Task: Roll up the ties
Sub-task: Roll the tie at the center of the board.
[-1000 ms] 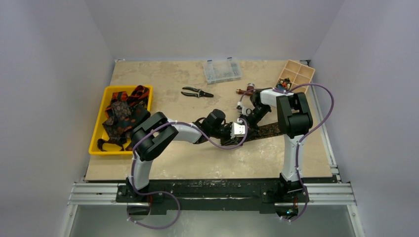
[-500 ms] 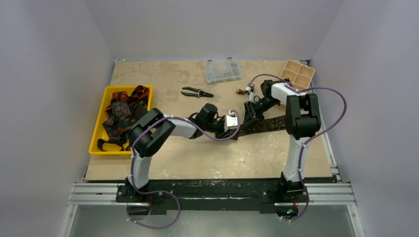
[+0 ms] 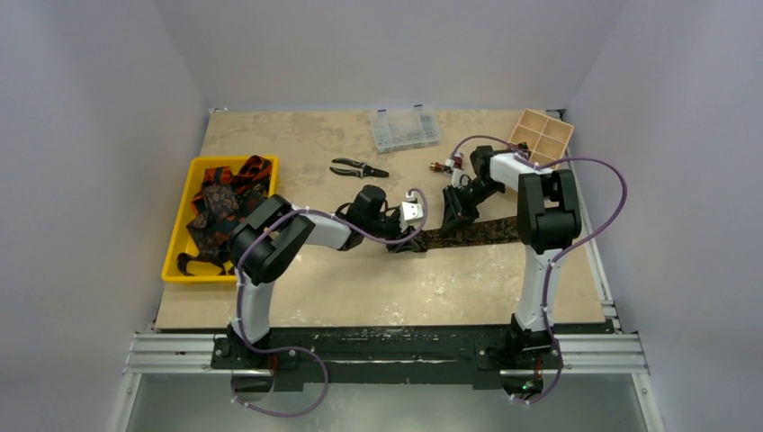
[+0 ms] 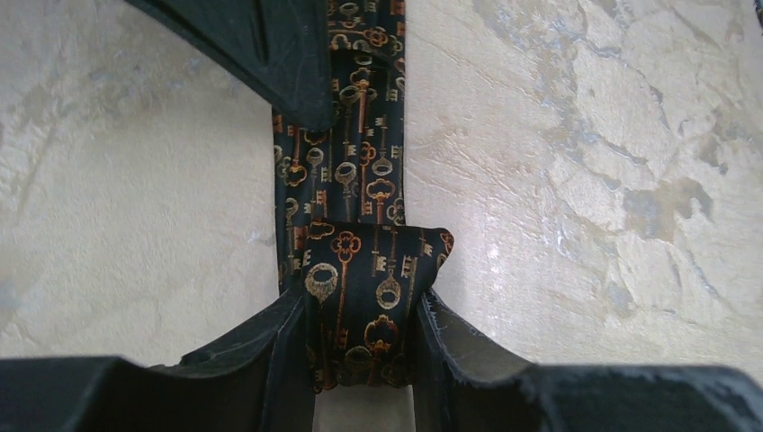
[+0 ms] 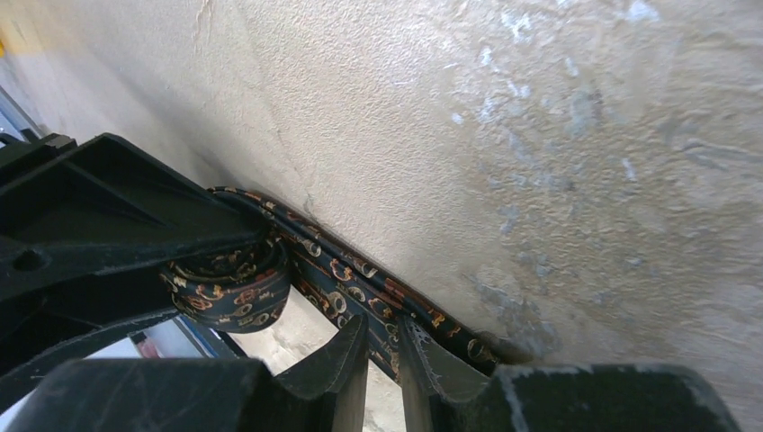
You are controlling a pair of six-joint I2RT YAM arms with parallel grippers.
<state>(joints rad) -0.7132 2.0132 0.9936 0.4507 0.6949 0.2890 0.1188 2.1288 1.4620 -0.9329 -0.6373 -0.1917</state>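
Ties (image 3: pixel 216 211) fill yellow bin (image 3: pixel 173 263); left end effector (image 4: pixel 360 310) grips rolled tie (image 4: pixel 369 261).

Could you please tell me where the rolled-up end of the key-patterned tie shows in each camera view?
Top external: the tie roll is mid-table, mostly hidden under the left claw.
Left wrist: bottom centre, gripped between that claw's fingers.
Right wrist: lower left, against the left claw.
Shared landmark: the flat tie strip leading from the roll.
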